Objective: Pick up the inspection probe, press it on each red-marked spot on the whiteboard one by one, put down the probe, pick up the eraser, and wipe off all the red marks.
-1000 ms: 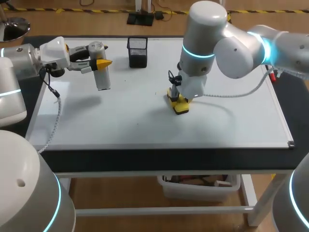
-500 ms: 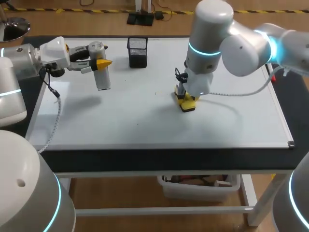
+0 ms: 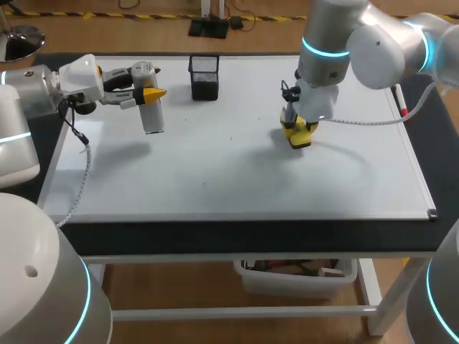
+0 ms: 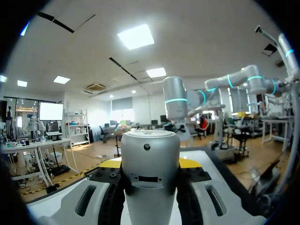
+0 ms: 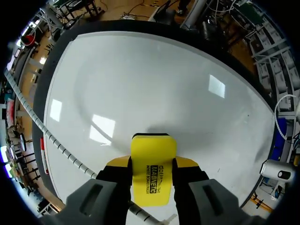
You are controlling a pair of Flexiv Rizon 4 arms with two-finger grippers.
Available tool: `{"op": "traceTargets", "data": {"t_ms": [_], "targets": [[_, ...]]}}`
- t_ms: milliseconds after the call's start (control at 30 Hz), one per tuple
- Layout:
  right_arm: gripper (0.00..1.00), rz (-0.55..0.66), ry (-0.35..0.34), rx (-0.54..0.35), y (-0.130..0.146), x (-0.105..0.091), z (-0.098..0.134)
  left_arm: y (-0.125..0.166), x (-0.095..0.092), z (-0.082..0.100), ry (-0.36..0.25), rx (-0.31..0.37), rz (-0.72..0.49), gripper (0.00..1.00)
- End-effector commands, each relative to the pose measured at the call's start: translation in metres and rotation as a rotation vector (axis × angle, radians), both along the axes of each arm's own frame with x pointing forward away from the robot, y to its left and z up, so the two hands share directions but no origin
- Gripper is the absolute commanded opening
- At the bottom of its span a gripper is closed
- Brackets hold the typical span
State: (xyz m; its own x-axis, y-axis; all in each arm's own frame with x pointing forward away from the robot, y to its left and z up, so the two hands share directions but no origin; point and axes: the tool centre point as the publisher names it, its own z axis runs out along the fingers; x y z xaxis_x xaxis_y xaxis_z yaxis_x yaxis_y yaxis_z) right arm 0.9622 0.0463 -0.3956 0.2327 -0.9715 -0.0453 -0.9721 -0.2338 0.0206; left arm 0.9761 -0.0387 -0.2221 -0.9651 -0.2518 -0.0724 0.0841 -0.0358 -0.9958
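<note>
The head and right wrist views show the yellow eraser (image 5: pixel 151 168) clamped in the right end effector (image 5: pixel 152 161), just above the whiteboard (image 5: pixel 140 84) — arm angled in from the far right. Overhead, the left end effector (image 3: pixel 147 92) grips the probe (image 3: pixel 152 115) above the board's far-left part — forearm level.

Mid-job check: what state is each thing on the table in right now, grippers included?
probe: clamped in the left gripper, raised over the whiteboard.
left gripper: shut on the probe.
eraser: clamped in the right gripper, just above the whiteboard.
right gripper: shut on the eraser.
whiteboard: no red marks showing.
mesh cup: upright.
marker: lying by the whiteboard's right edge.
</note>
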Motion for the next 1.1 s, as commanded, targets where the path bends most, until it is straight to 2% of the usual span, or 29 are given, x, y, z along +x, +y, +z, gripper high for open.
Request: {"op": "traceTargets", "data": {"t_ms": [33,233,767,900,1000,1100], "targets": [[0.00,0.007,-0.002,0.002,-0.019,0.000,0.015,0.000,0.000,0.000,-0.004,-0.003,-0.001,0.00],[0.00,-0.038,-0.027,0.001,-0.050,-0.003,0.028,0.000,0.000,0.000,-0.004,-0.003,-0.001,0.00],[0.00,-0.038,-0.027,0.001,-0.050,-0.003,0.028,0.000,0.000,0.000,-0.004,-0.003,-0.001,0.00],[0.00,-0.049,-0.035,0.009,-0.043,0.015,0.021,0.000,0.000,0.000,-0.004,-0.003,-0.001,0.00],[0.00,-0.039,-0.046,0.008,-0.035,0.038,0.016,0.000,0.000,0.000,-0.004,-0.003,-0.001,0.00],[0.00,-0.038,-0.037,0.044,-0.027,0.062,0.013,0.000,0.000,0.000,-0.004,-0.003,-0.001,0.00]]}}
